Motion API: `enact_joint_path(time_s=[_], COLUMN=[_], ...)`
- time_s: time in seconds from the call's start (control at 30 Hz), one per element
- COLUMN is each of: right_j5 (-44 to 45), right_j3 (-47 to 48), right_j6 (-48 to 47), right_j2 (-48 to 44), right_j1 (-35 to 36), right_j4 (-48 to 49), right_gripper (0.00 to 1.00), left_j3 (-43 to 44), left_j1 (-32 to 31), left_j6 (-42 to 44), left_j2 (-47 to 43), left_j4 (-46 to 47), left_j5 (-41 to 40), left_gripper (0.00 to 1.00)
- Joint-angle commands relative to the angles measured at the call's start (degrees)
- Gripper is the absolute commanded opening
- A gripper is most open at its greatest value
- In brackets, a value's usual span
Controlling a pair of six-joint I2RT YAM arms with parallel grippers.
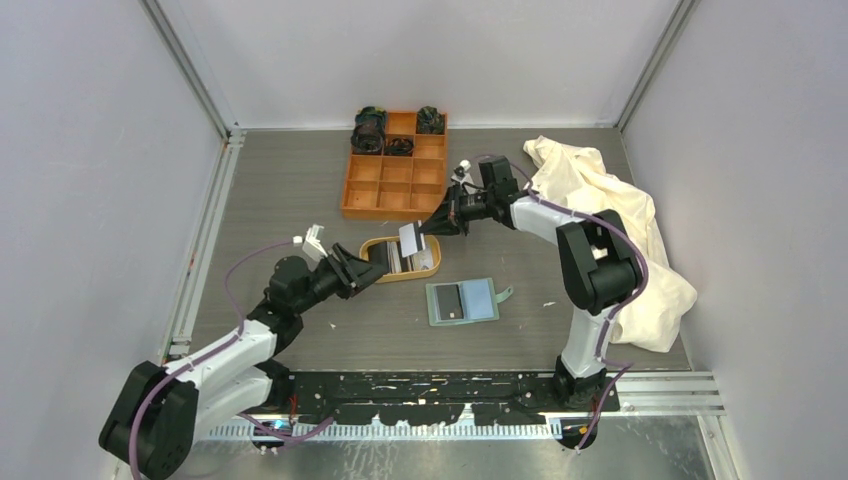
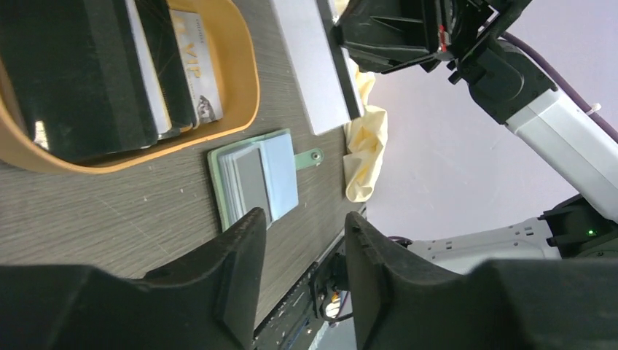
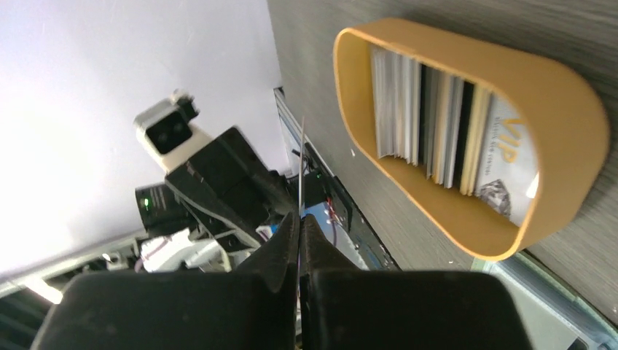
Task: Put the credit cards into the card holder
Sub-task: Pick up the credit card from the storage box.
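Transfer step, I judge: right gripper pinches one card above the tray; left gripper is released, empty. Card holder lies open on the tabletop nearby; next move probably hands the card over to the left gripper.

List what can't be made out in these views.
- Held card, right wrist: edge-on in the right gripper, face unseen.
- Cards in the wooden tray, all views: stacked on edge, count unclear.
- Dark items in the orange box, top: too small.
- Card holder, left wrist: near corner behind a left finger.
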Motion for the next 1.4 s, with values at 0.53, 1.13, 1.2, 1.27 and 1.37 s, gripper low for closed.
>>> enact_joint_path(time_s=[0.53, 1.13, 1.2, 1.27, 1.37], right_j5=[-13.9, -14.8, -13.7, -11.6, -8.8], right_j3=[-10.6, -7.0, -5.9, -4.7, -4.1], right_j6=[-16.4, -37.8, -41.9, -45.9, -51.4], right_j2=[-21.5, -23.3, -23.3, -23.5, -24.4], right_j1=[0.6, 5.4, 5.7, 5.7, 5.6], right_j4=[17.0, -5.5, -10.2, -14.9, -20.1], right_gripper=[0.01, 0.01, 0.01, 0.18, 0.51], left_j3=[-0.4, 3.7, 4.4, 4.4, 2.7], left_j1=[-7.1, -7.2, -7.2, -7.2, -7.2], left_j6=[1.9, -0.6, 1.4, 3.1, 4.6], left_j2=[3.3, 15.6, 15.3, 14.6, 12.6], left_j4=[28.8, 42.2, 39.6, 37.0, 34.9], left_j5=[0.1, 7.5, 9.8, 11.0, 9.2], left_gripper=[0.60, 0.13, 0.00, 0.00, 0.00])
